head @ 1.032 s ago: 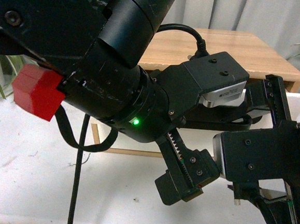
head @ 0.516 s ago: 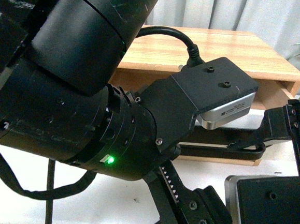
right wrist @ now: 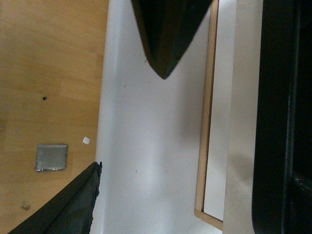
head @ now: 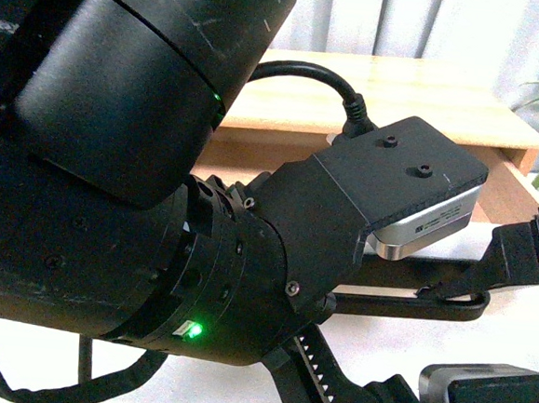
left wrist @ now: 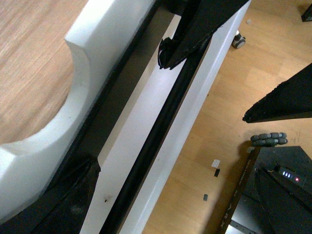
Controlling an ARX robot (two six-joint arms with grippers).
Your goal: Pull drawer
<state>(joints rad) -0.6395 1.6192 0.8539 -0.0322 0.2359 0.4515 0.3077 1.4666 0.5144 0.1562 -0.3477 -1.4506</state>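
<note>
The drawer [left wrist: 134, 131] has a white front with a half-round notch [left wrist: 68, 102] in its upper edge and light wood inside [left wrist: 29, 53]. Its long black bar handle [left wrist: 158, 136] runs along the front. My left gripper [left wrist: 129, 113] is open. One finger [left wrist: 195, 29] has its tip against the handle, and the other finger [left wrist: 63, 204] lies at the drawer's outer face. In the front view the handle [head: 411, 304] shows behind my left arm [head: 157, 202]. My right gripper [right wrist: 130, 121] is open over a white surface [right wrist: 146, 156], holding nothing.
A wooden top [head: 400, 90] stands above the drawer opening [head: 509, 188]. Wood floor [left wrist: 229, 122] lies below, with a castor [left wrist: 239, 41] and a black device [left wrist: 278, 195]. A thin wood strip [right wrist: 205, 122] and a black part [right wrist: 282, 117] lie beside the right gripper.
In the front view my left arm has come closer and now fills most of the picture. The right wrist housing has sunk toward the bottom right corner.
</note>
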